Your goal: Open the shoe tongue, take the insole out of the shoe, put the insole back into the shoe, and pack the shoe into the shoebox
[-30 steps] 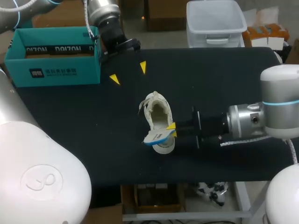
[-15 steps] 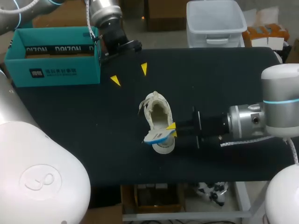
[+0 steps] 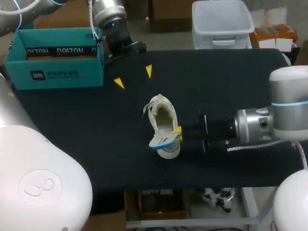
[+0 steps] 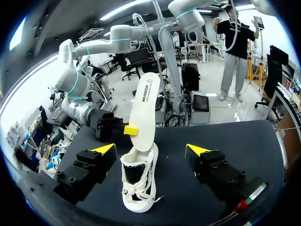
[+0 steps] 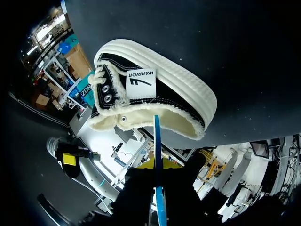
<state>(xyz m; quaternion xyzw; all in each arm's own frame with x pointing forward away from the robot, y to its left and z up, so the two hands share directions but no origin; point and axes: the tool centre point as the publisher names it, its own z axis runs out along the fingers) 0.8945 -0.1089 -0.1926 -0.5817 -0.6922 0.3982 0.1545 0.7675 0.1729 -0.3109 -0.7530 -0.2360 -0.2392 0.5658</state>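
Note:
A black and cream shoe lies in the middle of the black table, its toe towards the far side. My right gripper is shut on a white, blue-edged insole at the shoe's heel. In the left wrist view the insole stands up out of the shoe, its lower end in the opening. The right wrist view has the insole edge-on above the shoe. My left gripper hangs open beyond the toe, beside the teal shoebox, which is open on top.
The shoebox stands at the table's far left corner, close to my left arm. My right arm lies low across the right side of the black tabletop. The table's front edge runs a short way behind the shoe's heel.

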